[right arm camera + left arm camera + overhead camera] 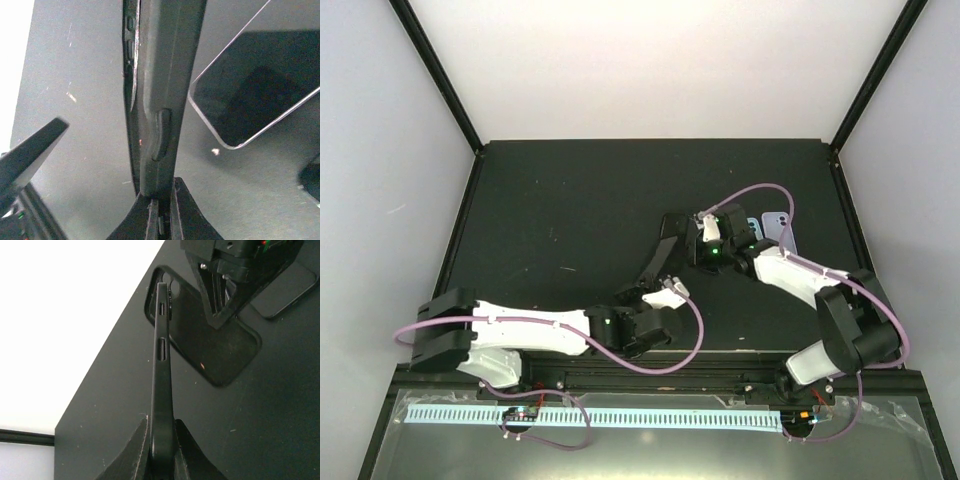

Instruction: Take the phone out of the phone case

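A slim black matte phone case (162, 365) is held edge-on, pinched at its near end between the left fingers (136, 460) — its long axis runs straight away from them over the black worktop (570, 200). The right fingers (192, 220), just to its right, are likewise closed on a dark edge-on slab (167, 75); whether it is the same case is unclear. A dark-screened, silver-rimmed phone (260, 85) lies flat further right — apparently already out, nearest the right arm.
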`<state>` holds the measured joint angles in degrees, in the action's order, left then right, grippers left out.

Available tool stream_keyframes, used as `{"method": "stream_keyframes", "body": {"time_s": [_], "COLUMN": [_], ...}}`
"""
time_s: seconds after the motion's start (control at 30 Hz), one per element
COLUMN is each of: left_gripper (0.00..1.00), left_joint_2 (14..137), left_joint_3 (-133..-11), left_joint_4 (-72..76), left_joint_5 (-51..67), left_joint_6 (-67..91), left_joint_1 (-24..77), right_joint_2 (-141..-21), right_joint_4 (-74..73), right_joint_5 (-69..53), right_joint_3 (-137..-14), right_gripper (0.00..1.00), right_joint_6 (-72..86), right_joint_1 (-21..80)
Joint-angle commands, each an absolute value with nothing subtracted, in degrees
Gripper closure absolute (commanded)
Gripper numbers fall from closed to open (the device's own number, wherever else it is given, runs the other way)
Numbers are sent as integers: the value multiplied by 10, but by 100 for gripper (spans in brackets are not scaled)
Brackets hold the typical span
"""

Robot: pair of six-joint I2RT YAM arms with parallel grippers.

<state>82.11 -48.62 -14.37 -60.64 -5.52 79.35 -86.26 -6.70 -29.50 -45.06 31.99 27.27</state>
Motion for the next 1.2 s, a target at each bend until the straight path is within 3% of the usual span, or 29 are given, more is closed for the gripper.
{"method": "stream_keyframes", "body": {"time_s": [0.0,0.23,0.53,0.67,0.97,1.17], "left_gripper": [98,98,98,98,98,98], "left_joint_2": [761,636,614,689,938,999], "left_joint_3": [-477,-384,-341,-380,-506,-522], "left_joint_4": [-153,-90,2,28,8,14], "left_joint_5": [-645,-586,-476,-457,-543,-537], "left_joint_6": [3,30,14,-44,-177,-202], "left_joint_1": [798,768,650,598,594,594], "right_joint_2": [-809,-767,-768,-738,-646,-625], "right_joint_4": [-65,-64,-64,-73,-71,-67], "right_joint_5": [-191,-136,-187,-158,-56,-69], "right_joint_3": [-470,-467,-473,-475,-461,-453], "right_gripper": [99,99,99,99,99,99], "right_joint_6": [265,231,219,209,197,200], "right_joint_1": [264,248,245,242,220,205]}}
